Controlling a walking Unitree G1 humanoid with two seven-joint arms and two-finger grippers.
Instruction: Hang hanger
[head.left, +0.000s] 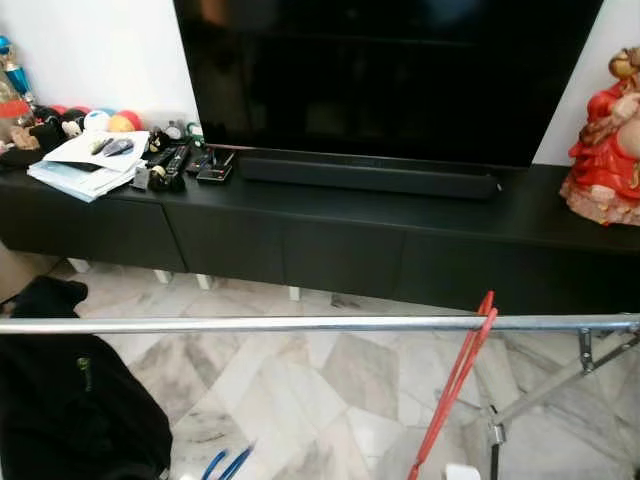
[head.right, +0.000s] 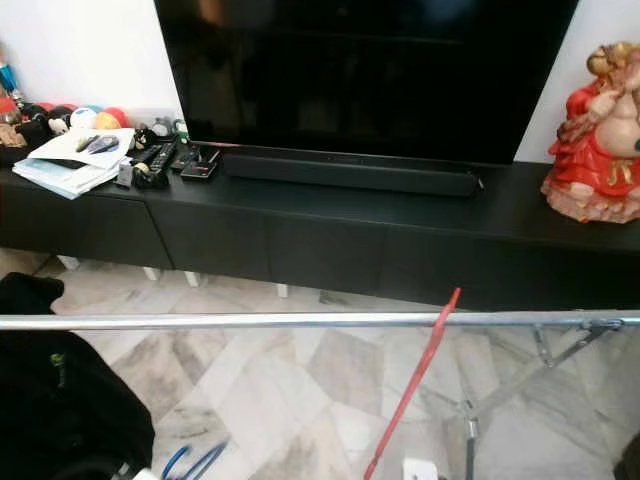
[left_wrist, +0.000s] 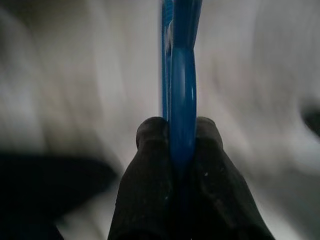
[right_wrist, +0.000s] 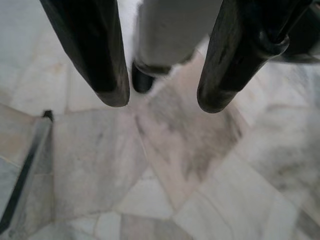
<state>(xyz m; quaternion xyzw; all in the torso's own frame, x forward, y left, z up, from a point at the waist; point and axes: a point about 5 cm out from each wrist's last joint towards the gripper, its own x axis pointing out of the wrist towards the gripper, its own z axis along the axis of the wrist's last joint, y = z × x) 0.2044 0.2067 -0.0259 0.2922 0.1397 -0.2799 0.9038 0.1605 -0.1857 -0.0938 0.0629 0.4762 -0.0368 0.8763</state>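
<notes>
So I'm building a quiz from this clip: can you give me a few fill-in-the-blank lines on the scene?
1. The left gripper is shut on a ____ hanger.
2. The hanger already on the rail is ____.
3. The right gripper has its jaws ____, with only floor beneath.
4. The statue stands to the ____ of the TV.

Missing words: blue; red; open; right

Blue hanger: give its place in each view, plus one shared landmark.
Left eye view: blue hanger at bottom edge, below the rail.
Right eye view: bottom edge, left of centre.
Left wrist view: centre, clamped between the left gripper's jaws.
Right wrist view: not in it.
Landmark: red hanger on the rail.
</notes>
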